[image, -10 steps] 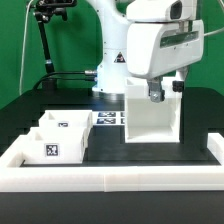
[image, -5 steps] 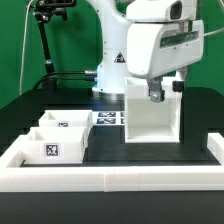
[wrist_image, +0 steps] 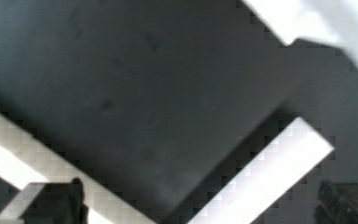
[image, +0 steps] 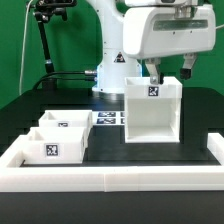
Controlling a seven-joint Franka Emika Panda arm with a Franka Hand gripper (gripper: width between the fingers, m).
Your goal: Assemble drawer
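The drawer housing [image: 152, 112], a tall white open-topped box with a tag on its front, stands upright on the black table at the exterior view's right. My gripper [image: 170, 72] hangs just above its top rim, open and empty. Two shallow white trays sit at the exterior view's left: one [image: 63, 127] behind, one [image: 52, 149] in front showing a tag. In the wrist view the gripper [wrist_image: 197, 205] has its dark fingertips [wrist_image: 51, 202] wide apart, and the white border wall runs slantwise below them.
A long low white border wall [image: 110, 178] runs along the table's front and sides. The marker board [image: 108, 118] lies flat between the trays and the housing. The robot base [image: 110, 70] and a black stand [image: 45, 45] are behind.
The gripper has risen from the housing's top rim to just above it. The tag on the housing's front now shows. The housing and trays have not moved.
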